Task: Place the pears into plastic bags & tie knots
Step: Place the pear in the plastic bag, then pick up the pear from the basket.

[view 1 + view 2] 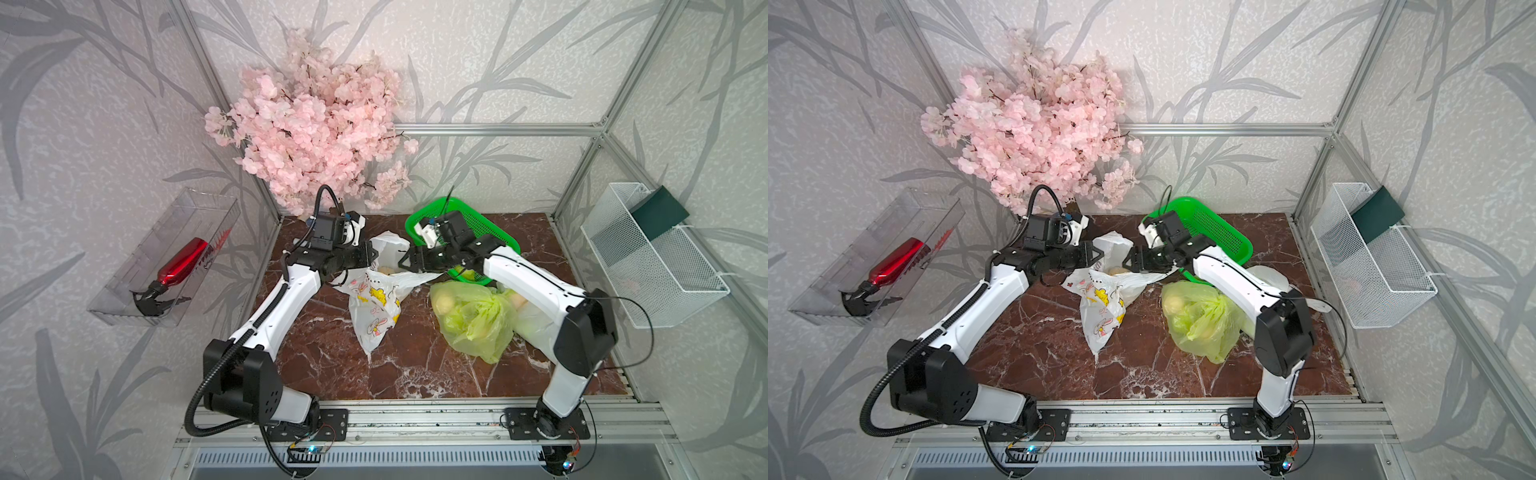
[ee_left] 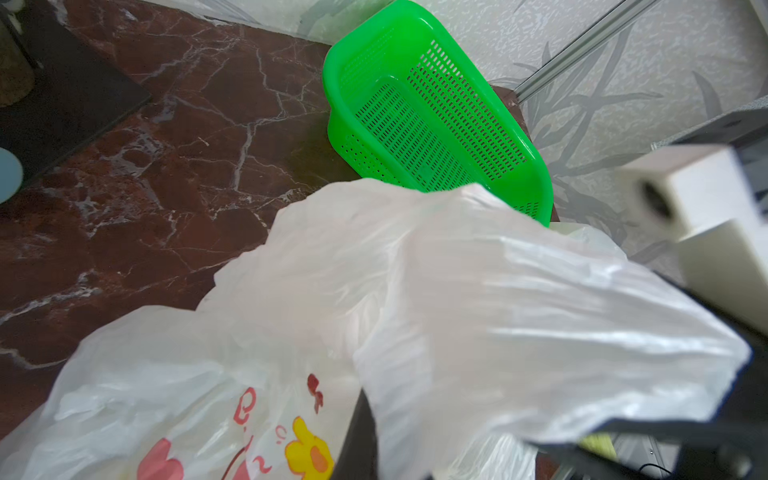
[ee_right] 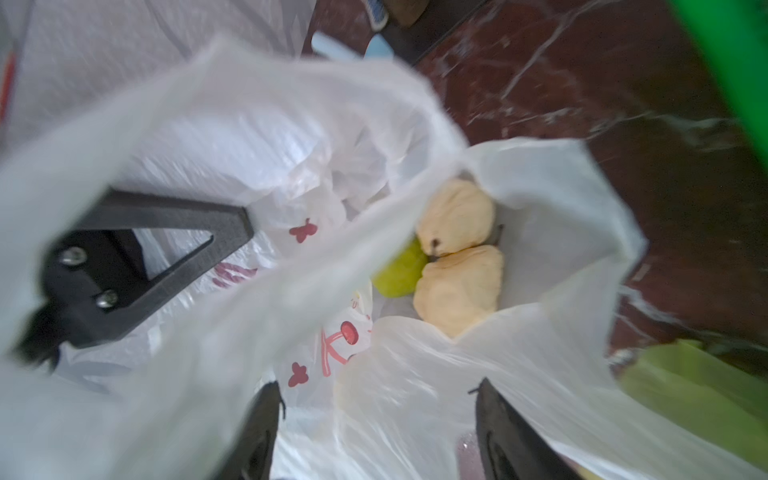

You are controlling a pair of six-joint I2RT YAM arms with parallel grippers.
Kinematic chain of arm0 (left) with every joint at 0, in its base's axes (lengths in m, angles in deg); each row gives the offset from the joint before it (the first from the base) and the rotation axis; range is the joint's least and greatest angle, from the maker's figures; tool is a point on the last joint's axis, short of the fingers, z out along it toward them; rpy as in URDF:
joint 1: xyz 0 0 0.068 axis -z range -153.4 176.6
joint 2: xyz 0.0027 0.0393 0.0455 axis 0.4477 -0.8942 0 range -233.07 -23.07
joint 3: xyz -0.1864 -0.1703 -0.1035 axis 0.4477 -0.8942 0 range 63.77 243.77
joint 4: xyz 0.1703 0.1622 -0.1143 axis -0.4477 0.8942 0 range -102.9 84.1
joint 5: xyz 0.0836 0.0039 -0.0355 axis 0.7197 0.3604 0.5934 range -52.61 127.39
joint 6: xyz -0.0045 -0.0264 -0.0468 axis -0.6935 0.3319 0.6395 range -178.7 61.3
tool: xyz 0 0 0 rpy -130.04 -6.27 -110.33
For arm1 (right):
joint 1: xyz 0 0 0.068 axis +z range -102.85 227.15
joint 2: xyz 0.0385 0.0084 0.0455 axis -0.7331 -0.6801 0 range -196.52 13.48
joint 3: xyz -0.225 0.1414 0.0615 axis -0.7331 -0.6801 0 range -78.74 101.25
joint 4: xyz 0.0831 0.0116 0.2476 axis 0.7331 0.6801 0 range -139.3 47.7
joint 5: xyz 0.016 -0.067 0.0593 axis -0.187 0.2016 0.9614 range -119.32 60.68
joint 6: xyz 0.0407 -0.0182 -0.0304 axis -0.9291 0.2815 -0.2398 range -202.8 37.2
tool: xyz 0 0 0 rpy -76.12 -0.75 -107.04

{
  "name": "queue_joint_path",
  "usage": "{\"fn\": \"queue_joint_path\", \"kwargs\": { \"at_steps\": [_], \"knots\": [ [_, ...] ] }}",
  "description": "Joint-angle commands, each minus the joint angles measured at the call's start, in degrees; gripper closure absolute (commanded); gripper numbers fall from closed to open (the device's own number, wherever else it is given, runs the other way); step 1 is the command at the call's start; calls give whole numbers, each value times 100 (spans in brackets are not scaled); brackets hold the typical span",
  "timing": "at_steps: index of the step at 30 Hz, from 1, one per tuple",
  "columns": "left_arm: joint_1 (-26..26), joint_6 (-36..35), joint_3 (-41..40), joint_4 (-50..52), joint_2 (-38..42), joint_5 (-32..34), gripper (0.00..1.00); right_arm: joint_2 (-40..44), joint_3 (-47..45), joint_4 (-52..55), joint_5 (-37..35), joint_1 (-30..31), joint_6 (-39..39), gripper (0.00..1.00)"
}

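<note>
- Left gripper [image 1: 374, 257] — jaws shut, pinching the raised rim of the white bag [image 1: 374, 307].
- Right gripper [image 1: 404, 261]: jaws well apart at the bag's mouth, loose plastic between them, nothing clamped.
- Pears [image 3: 457, 249] — three lie inside the white bag, touching.
- Yellow-green bag [image 1: 478, 320]: beside it on the table [image 1: 332, 374], holding fruit.

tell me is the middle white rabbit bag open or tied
Open. The white rabbit bag gapes in the right wrist view, with pears visible inside its mouth.

Leaf-patterned grey walls [image 1: 498, 62], reddish marble tabletop [image 1: 332, 374], seemingly evenly lit.
</note>
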Motion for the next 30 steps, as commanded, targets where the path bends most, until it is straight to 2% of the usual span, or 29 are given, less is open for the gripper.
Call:
{"fn": "queue_joint_path", "kwargs": {
  "at_steps": [1, 6, 11, 15, 20, 24, 27, 30],
  "knots": [
    [-47, -128, -131, 34, 216, 118, 100, 521, -422, -136, -316, -638, -15, 29],
    [-38, 6, -203, -118, 204, -38, 100, 40, -137, 755, -1767, -1265, 524, 26],
    [-47, -118, -201, 0, 254, -13, 100, -841, 367, 1632, -2772, -1323, 975, 22],
    [-47, -119, -249, -61, 261, -16, 100, -1294, 205, 1571, -2886, -1327, 1107, 18],
    [-41, -98, -205, -69, 223, -49, 100, -2087, 426, 1815, -2873, -1296, 1129, 17],
    [-45, -152, -192, -22, 221, -12, 100, -2553, 618, 1766, -2775, -1248, 1121, 25],
    [-47, -164, -201, 12, 237, -8, 100, -2667, 848, 1715, -2796, -1195, 1126, 38],
    [-52, -182, -185, 55, 253, 5, 100, -2462, 1003, 1475, -2794, -1121, 1243, 57]
  ]
}}
